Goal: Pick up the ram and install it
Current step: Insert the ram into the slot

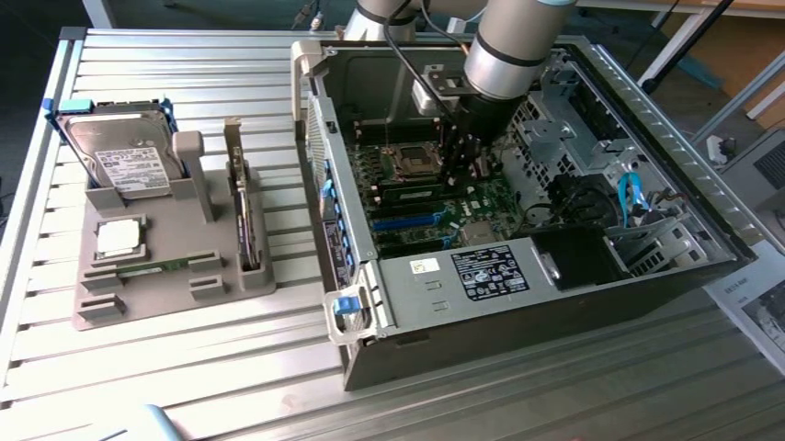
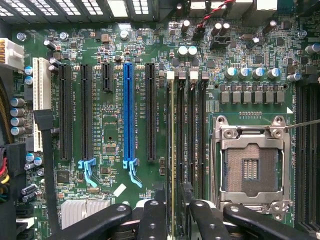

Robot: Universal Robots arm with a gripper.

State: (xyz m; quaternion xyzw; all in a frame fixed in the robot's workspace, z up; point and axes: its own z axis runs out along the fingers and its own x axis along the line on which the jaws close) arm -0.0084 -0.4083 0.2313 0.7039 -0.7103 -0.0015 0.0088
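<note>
Motherboard [image 2: 115, 75] slot: ram [image 2: 173, 150] between gripper [image 2: 173, 220] fingers

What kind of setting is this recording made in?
Probably a robotics lab or test bench for computer assembly. An open desktop computer case lies on a slatted metal table, a grey fixture tray holds a hard drive and a processor chip, and a robot arm reaches into the case.
</note>
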